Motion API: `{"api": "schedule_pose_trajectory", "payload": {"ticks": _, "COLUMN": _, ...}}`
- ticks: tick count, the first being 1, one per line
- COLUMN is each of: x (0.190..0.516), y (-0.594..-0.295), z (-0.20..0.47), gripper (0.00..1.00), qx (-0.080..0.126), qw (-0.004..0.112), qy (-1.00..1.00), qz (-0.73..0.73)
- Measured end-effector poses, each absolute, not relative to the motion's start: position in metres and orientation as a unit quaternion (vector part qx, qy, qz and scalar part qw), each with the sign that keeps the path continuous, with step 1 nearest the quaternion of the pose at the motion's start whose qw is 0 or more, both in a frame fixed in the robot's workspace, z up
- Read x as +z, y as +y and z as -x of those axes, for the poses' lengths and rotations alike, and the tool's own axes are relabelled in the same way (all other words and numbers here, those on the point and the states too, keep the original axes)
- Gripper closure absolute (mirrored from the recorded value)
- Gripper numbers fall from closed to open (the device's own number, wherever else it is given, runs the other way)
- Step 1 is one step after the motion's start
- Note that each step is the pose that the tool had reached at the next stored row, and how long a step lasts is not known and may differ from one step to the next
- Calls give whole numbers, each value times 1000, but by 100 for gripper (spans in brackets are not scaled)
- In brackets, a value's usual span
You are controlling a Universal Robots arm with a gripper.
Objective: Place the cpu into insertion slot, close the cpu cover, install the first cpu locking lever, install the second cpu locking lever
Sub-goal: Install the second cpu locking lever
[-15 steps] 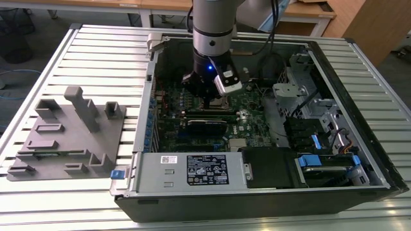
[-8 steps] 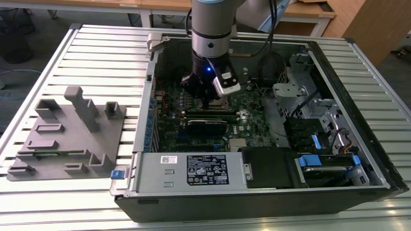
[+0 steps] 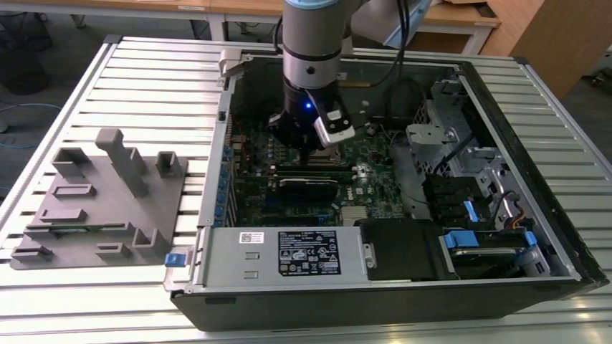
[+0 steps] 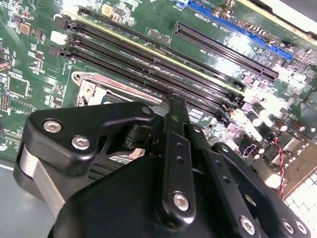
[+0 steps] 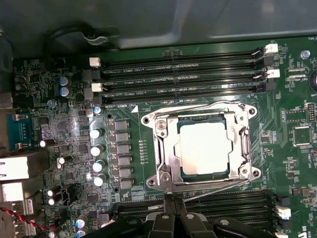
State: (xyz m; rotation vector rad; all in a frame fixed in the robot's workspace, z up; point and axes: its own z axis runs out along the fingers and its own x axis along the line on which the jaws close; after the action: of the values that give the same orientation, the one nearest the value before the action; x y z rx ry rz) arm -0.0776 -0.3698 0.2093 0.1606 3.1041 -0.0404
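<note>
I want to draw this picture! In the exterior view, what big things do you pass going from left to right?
Grey plastic fixture block with upright pegs → small blue clip → silver box with a white label → robot arm's tool over the green circuit board → blue drive-bay handle.

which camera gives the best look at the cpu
The first wrist view: the cpu lies flat in its socket, seen whole from above, framed by the cpu cover. In the second wrist view the gripper blocks it; in the exterior view the arm hides that area.
</note>
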Motion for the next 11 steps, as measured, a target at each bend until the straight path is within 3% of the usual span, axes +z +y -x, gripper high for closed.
{"api": "schedule_pose_trajectory", "payload": {"ticks": 11, "x": 205, "y": -370, "z": 82, "gripper": 89, "qx": 0, "qw": 15, "qy": 999, "qz": -52}}
